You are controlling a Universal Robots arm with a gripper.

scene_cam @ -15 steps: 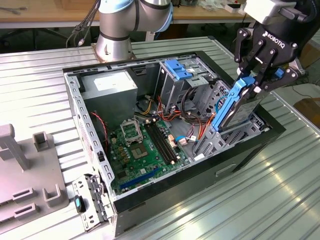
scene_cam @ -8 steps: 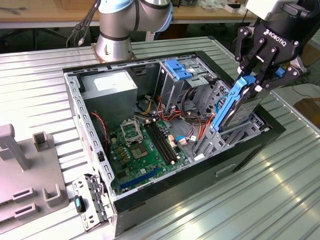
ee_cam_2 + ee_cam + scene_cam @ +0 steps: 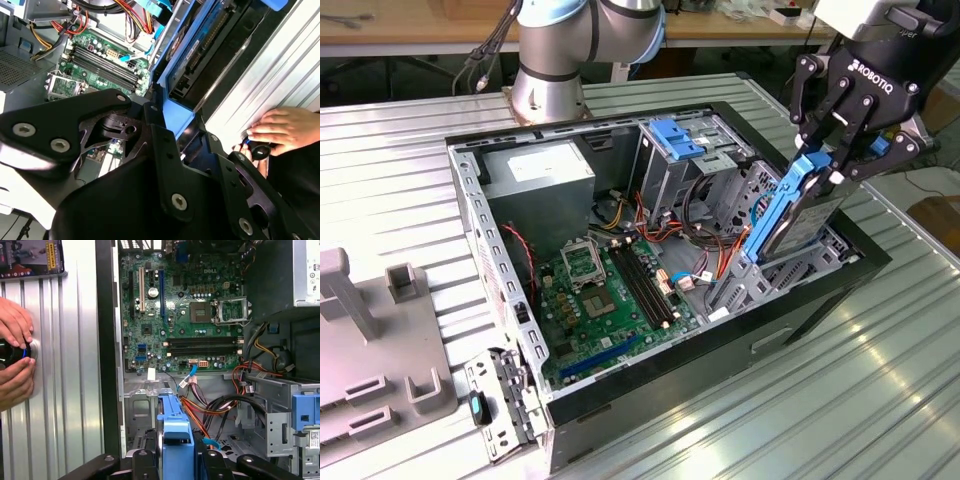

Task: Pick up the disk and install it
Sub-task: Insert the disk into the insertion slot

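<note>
At the front, a ribbed metal table carries an open black computer case with a green motherboard lying flat inside. Toward the exterior view's right, the black gripper is clenched on the upper end of the disk, a dark grey metal drive in a bright blue plastic frame. The disk is steeply tilted, with its lower end down inside the case (whether it touches the bay I cannot tell). In the first wrist view a person's hands rest on a black knob on the table beside the case. Farther back in the exterior view stands a grey metal drive cage topped by a blue latch.
</note>
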